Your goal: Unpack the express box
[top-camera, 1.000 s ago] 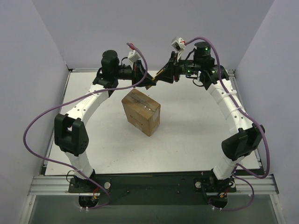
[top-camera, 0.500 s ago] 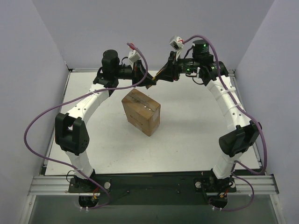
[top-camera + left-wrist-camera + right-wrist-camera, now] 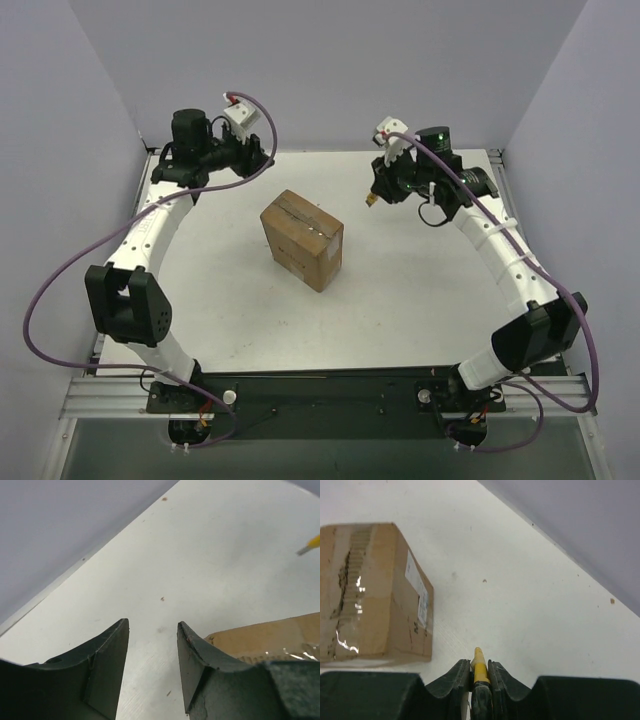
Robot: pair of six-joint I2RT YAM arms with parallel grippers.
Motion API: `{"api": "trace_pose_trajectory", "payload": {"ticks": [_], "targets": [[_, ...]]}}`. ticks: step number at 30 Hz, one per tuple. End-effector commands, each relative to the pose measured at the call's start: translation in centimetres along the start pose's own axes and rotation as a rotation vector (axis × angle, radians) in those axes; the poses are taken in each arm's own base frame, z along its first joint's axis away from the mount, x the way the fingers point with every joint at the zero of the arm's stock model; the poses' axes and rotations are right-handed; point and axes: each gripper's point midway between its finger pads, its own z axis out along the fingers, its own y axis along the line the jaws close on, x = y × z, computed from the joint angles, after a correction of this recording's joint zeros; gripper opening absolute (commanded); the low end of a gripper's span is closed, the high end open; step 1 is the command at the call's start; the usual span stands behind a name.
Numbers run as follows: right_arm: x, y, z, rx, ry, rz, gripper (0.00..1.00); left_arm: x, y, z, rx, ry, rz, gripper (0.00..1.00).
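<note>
Right fingers (image 3: 501,679) clench the utility knife (image 3: 479,666); left fingers (image 3: 107,655) gape empty, so the unbraced express box (image 3: 302,240) could skid when cut.

— What colour is the express box (image 3: 302,240)?
— Brown cardboard, with glossy clear tape along the top seam and a white label (image 3: 416,586) with dark print on one side.
— And the rest?
— The worktop (image 3: 420,290) is white with tiny dark specks. The knife (image 3: 478,660) tip is yellow, the right gripper (image 3: 480,672) blackish, the cables (image 3: 60,290) purple.

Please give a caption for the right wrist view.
Right gripper holding a yellow utility knife; taped express box at left.
</note>
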Motion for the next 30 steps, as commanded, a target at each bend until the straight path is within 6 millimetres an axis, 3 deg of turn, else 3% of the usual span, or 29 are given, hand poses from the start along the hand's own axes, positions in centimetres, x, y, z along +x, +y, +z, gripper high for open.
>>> {"api": "trace_pose_trajectory", "payload": {"ticks": [1,3,5,8,16,30], "targets": [[2.4,1.5,-2.6,-0.005,0.053,-0.156,0.0,4.6,3.4,-1.8,-0.246,0.161,0.007,0.51],[5.1,3.9,-2.9,-0.125,0.12,-0.222,0.0,6.5,3.2,-1.3,-0.244,0.199,-0.011,0.49],[6.3,6.4,-3.0,-0.248,0.127,-0.235,0.0,7.5,3.2,-0.9,-0.258,0.221,-0.019,0.48],[6.6,7.7,-2.3,-0.33,0.12,-0.219,0.0,8.9,2.5,-0.5,-0.245,0.249,-0.029,0.47],[4.5,8.8,1.2,-0.448,0.089,-0.255,0.0,10.4,0.1,-1.9,-0.193,0.295,-0.054,0.47],[0.1,8.3,9.7,-0.238,0.052,-0.245,0.0,12.4,-4.4,-6.0,-0.143,0.34,-0.122,0.47]]}}
